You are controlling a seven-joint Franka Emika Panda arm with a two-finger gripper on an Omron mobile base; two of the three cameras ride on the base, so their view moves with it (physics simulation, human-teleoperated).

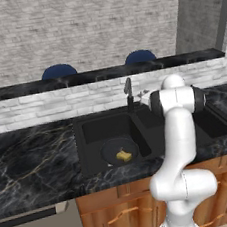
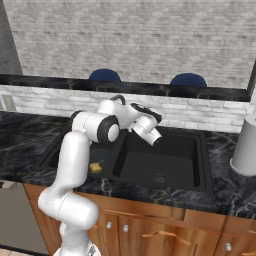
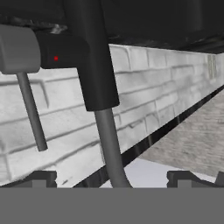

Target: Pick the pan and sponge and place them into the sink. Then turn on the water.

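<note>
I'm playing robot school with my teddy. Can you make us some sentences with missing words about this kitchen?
1. The yellow sponge lies on top of the ____ in the sink's left basin.
2. The basin of the sink on the right holds no dishes, just a round ____.
3. The gripper is ____ and holds nothing.
4. In the hand view, the thing close in front of the gripper is the dark ____.

Missing words: pan; drain; open; faucet

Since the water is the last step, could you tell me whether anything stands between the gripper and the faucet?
Nothing visible does. The open gripper faces the faucet close up, its tips either side of the stem. The pan and sponge lie low in the sink.
</note>
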